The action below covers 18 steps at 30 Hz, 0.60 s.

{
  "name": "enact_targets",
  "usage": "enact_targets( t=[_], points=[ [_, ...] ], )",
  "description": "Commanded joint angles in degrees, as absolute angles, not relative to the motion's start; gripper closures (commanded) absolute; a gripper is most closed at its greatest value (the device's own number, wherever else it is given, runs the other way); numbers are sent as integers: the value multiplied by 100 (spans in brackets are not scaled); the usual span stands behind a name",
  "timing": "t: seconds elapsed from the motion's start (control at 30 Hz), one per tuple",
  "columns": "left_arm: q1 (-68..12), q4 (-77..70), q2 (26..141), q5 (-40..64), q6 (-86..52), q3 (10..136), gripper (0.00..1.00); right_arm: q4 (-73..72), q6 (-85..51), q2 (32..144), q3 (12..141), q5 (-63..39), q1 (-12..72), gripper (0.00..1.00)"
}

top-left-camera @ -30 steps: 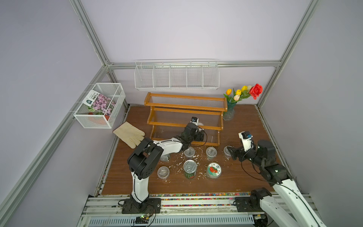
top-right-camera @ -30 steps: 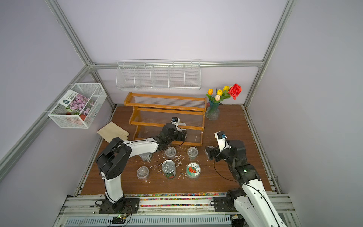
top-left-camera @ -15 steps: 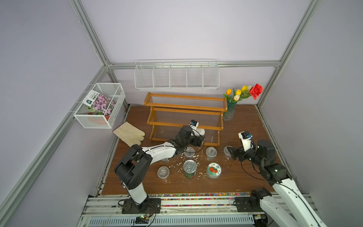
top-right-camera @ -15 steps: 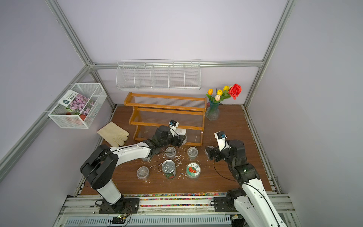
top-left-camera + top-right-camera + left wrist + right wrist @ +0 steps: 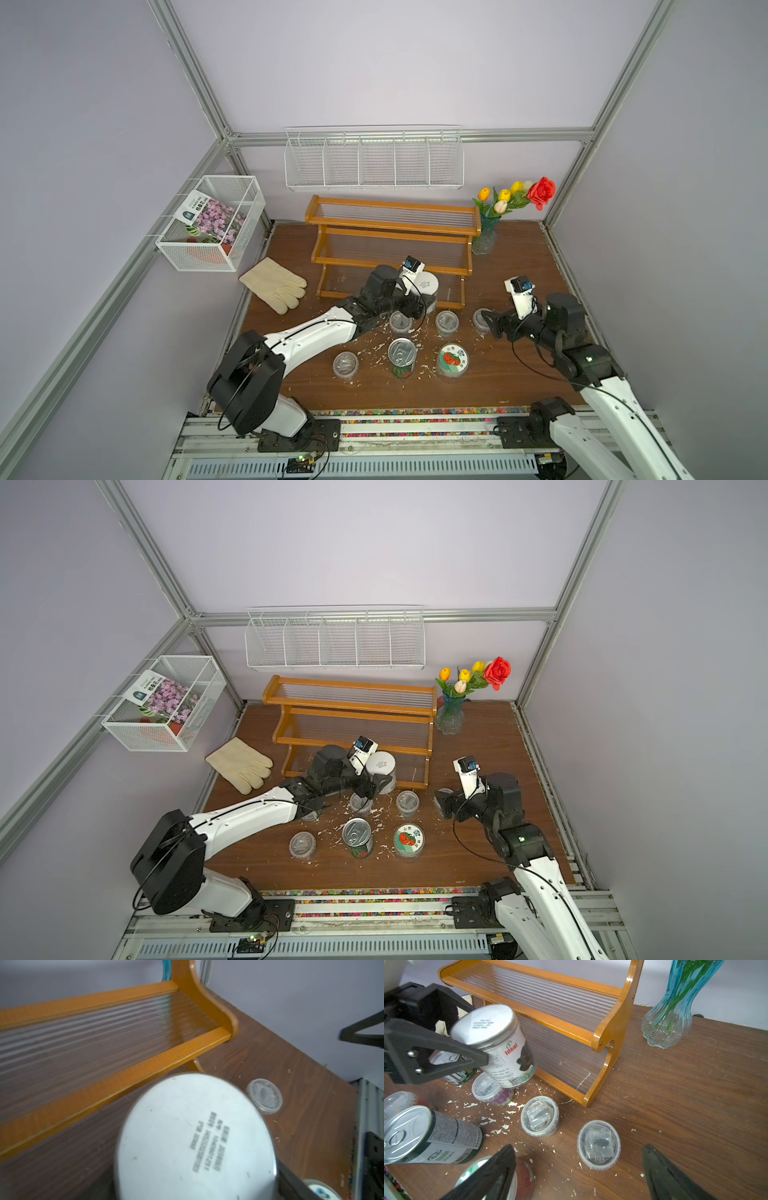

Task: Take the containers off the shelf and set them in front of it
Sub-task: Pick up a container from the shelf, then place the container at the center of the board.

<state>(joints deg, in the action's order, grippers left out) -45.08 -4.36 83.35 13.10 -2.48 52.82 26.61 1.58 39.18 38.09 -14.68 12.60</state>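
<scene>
Currently the left hand (image 5: 417, 306) is clamped on the white-lidded cylindrical jar (image 5: 426, 284), which hangs tilted just in front of the lowest tier of the orange-brown wooden shelf (image 5: 392, 237), seemingly right above a small clear lidded plastic cup (image 5: 486, 1089). It would do best to level the jar, carry it over bare brown table (image 5: 498, 382) clear of the cups, and lower it flat before letting go. The right hand (image 5: 489, 322) hovers with its fingers apart.

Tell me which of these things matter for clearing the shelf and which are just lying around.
Job: shelf, white-lid jar, strawberry-lid jar, tin cans, clear cups.
Lying about: glove, flower vase, divided wire basket, mesh basket, white flakes.
</scene>
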Motion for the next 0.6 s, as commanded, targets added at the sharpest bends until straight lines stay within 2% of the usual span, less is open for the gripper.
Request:
enact_targets(
  t=[0.0, 0.23, 0.5, 0.57],
  points=[
    [-4641, -348, 7970, 1989, 221, 5277, 24, 3251, 337, 3957, 4133, -1715, 1239, 2],
    [-5390, -35, 8031, 2475, 855, 5572, 24, 4272, 210, 4222, 4758, -1406, 1210, 3],
    [-6065, 0, 8909, 2930, 1545, 6405, 24, 5052, -352, 4494, 5365, -1106, 1054, 3],
    [-6220, 151, 9143, 3006, 1788, 6663, 24, 5144, -564, 4514, 5554, -757, 1044, 4]
  ],
)
